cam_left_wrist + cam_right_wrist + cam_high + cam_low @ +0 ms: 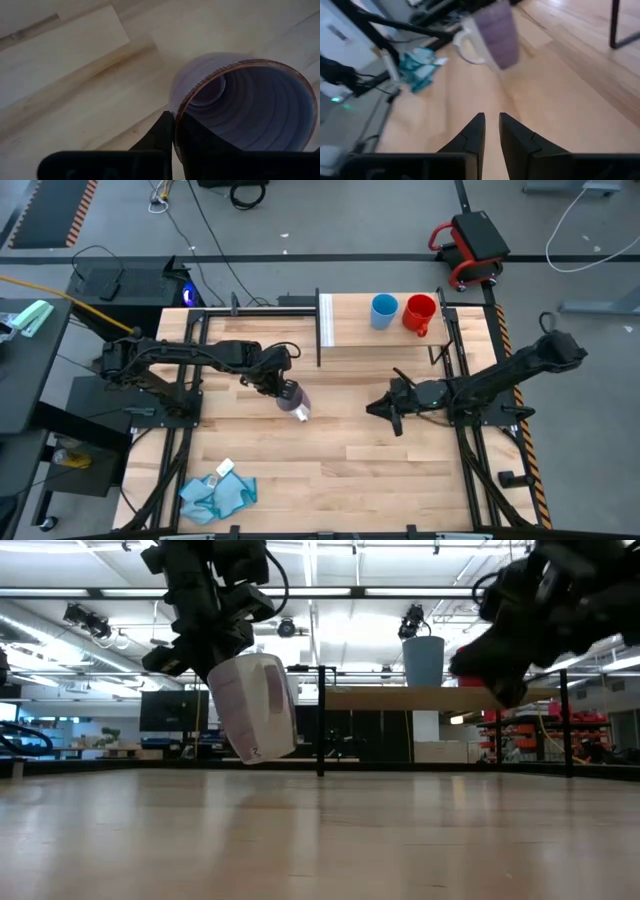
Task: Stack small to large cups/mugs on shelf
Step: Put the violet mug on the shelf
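The opaque purple-grey mug hangs tilted just above the tabletop, left of centre, and my left gripper is shut on it; it also shows in the low view and the right wrist view. The light-blue cup and the red mug stand side by side on the light-wood shelf at the far side. My right gripper hovers right of centre, empty, its fingers a narrow gap apart. My left gripper holds the purple-grey mug by its rim, one finger inside the mouth and the other finger outside the wall. The fingers come from above, from the table's left. The mug hangs tilted below them, clear of the table.
A crumpled teal cloth with a small white piece lies at the near left corner of the table. The shelf's dark posts stand at the far side. Bare tabletop spreads between the arms and the near edge.
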`<state>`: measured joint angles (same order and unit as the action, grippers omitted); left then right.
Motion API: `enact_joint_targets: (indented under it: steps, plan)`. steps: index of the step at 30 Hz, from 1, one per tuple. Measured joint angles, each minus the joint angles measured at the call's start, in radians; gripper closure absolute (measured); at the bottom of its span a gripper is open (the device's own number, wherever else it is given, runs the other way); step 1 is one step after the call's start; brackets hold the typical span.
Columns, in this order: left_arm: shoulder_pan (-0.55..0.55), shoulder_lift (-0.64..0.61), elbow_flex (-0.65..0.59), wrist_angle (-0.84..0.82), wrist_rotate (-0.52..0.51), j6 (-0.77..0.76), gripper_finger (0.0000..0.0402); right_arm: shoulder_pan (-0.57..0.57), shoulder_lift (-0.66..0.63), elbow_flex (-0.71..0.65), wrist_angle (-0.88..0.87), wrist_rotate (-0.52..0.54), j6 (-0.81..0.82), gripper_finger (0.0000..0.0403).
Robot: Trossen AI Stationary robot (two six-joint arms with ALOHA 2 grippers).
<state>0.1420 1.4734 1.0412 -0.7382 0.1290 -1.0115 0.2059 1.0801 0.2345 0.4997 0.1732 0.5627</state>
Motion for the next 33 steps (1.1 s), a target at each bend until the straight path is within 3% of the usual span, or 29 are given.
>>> enact_joint_targets:
  steps: [8, 17, 22, 29, 33]
  plan:
    - [-0.002, 0.000, 0.000, -0.026, 0.000, -0.004, 0.0385, -0.097, 0.383, 0.074, 0.343, -0.166, -0.059, 0.0339]
    - [-0.030, 0.021, 0.001, -0.101, -0.013, -0.008, 0.0384, -0.165, 0.633, 0.348, 0.390, -0.393, -0.160, 0.0339]
    - [-0.049, 0.049, 0.006, -0.102, -0.012, -0.022, 0.0380, -0.165, 0.732, 0.450, 0.389, -0.413, -0.177, 0.0339]
    - [-0.051, 0.055, 0.042, -0.139, -0.033, -0.016, 0.0381, -0.148, 0.834, 0.467, 0.453, -0.417, -0.175, 0.0339]
    - [-0.049, 0.065, 0.075, -0.190, -0.055, -0.014, 0.0378, -0.118, 0.854, 0.469, 0.481, -0.285, -0.230, 0.0339]
